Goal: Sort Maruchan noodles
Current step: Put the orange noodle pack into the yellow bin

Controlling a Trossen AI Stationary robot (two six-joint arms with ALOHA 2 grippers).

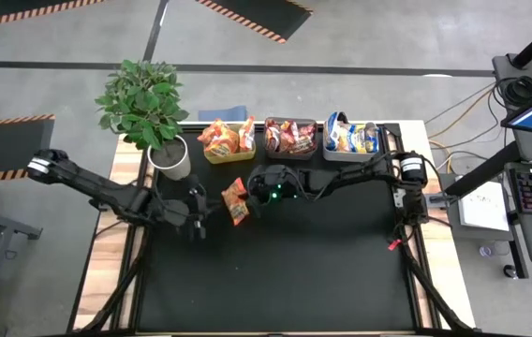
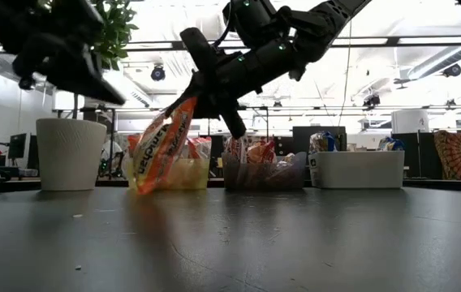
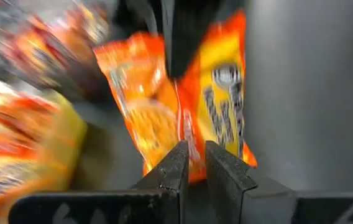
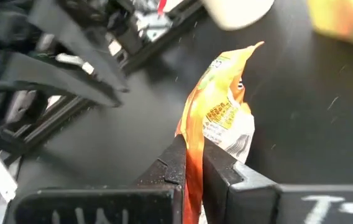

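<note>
An orange-red Maruchan packet hangs near the table's middle, in front of the bins, with my right gripper shut on it. In the low view the packet dangles below that gripper. My left gripper hovers just left of the packet with its fingers nearly together, holding nothing. Its wrist view looks past the gripper at the packet. Other packets lie sorted in three bins at the far edge. My right gripper pinches the packet's upper sealed edge between its two fingers, coming from the table's right and slanting down. The packet hangs tilted below the fingers. Whether its lower end touches the table I cannot tell.
Along the far edge stand a yellow-green bin with orange packets, a dark bin with red ones and a grey bin with blue-and-yellow ones. A potted plant stands at the far left. The black mat spreads toward the near edge.
</note>
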